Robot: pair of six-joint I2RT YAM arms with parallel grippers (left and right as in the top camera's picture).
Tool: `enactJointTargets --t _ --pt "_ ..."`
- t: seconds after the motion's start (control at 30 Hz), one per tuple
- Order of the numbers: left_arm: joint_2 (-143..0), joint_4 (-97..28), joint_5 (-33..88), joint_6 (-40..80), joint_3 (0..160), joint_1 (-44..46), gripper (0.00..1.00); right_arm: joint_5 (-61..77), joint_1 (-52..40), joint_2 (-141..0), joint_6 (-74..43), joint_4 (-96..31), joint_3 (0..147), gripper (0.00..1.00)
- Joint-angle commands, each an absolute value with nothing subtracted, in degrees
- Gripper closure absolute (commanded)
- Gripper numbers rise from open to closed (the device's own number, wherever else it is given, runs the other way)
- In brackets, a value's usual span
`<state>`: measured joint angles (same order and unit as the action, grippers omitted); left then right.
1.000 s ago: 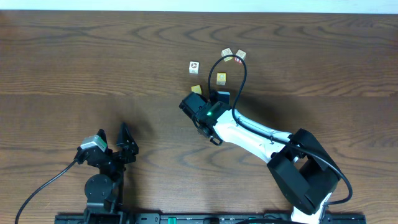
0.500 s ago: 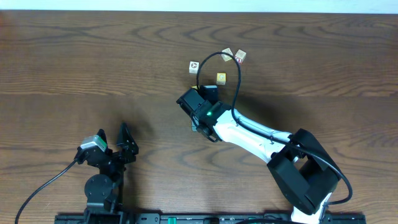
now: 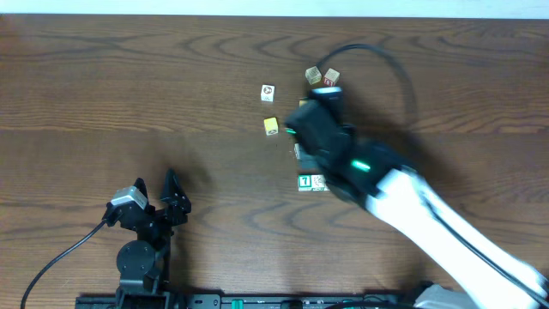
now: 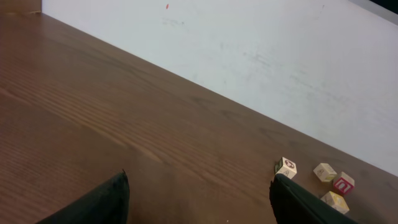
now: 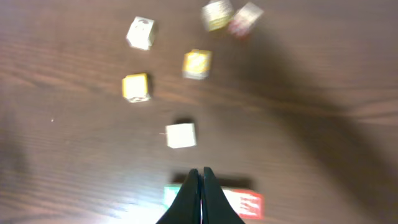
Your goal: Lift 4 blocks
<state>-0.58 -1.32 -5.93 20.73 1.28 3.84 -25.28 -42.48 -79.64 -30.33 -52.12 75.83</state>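
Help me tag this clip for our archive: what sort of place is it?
Probably a robotics lab bench: a bare wood-grain table, a plain white wall behind it, two cabled robot arms, and toy blocks scattered as practice pieces.

Green-faced "7" block [image 3: 304, 182] is lying flat on the surface [image 3: 129, 86], with a white picture block touching its right side and the red-faced block next along; the red block's letter is too blurred to read. White-faced block [image 5: 181, 134] is sitting just beyond that row, picture unreadable. Yellow-edged picture block [image 5: 197, 63] is resting flat farther out, apart from the others.
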Motion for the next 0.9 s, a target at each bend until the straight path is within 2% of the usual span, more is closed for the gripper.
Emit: enactJointTargets --t 0.0,0.17,0.27,0.63,0.87 --pt "-0.2 -3.6 -6.5 20.2 0.2 3.6 0.27 -29.9 -40.3 -73.2 -31.7 -59.9 75.7 0.99" --pt "-0.2 -3.6 -6.5 20.2 0.2 3.6 0.27 -26.5 -34.0 -68.3 -37.3 -71.7 74.8 0.99" --pt "-0.2 -3.6 -6.5 20.2 0.2 3.6 0.27 -22.6 -29.8 -68.1 -37.2 -71.7 71.7 0.99" --pt "-0.2 -3.6 -6.8 20.2 0.2 3.6 0.27 -6.4 -17.9 -68.3 -29.5 -48.1 48.3 0.99" --pt "-0.2 -3.6 -7.2 17.7 0.2 3.6 0.27 6.3 -10.9 -68.4 -20.6 -38.1 40.4 0.99"
